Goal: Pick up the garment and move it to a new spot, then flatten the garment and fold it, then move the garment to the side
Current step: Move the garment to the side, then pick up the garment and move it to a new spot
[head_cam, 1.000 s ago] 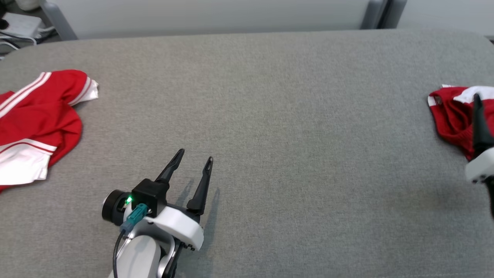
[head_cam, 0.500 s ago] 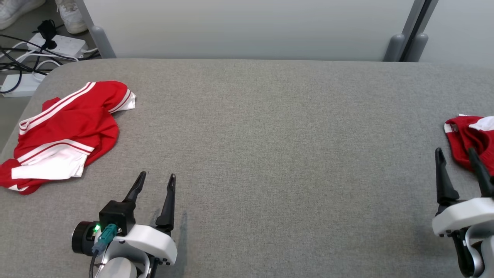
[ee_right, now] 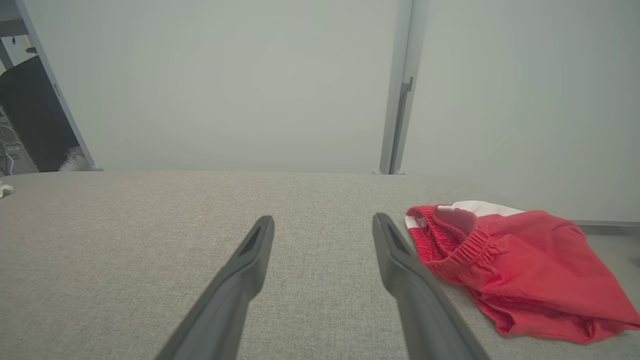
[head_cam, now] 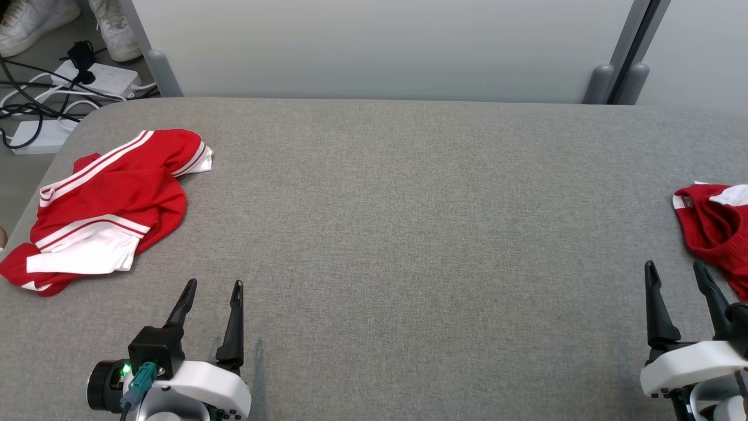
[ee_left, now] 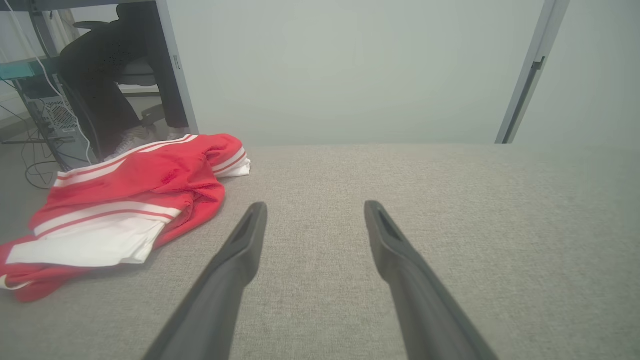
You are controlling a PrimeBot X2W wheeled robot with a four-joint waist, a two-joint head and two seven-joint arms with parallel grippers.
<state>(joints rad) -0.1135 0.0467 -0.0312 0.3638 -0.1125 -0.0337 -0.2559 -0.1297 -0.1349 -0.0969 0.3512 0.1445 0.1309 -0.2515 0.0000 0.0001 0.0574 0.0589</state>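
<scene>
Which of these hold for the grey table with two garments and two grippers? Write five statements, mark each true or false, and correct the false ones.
1. The left gripper and the right gripper are both open and empty. True.
2. The striped garment lies at the right end of the table. False: it lies at the left end.
3. The red elastic-waisted garment lies close to the right gripper, on its right. True.
4. The left gripper touches the striped garment. False: bare table separates them.
5. White shoes stand on the floor beyond the table's far left corner. True.
</scene>
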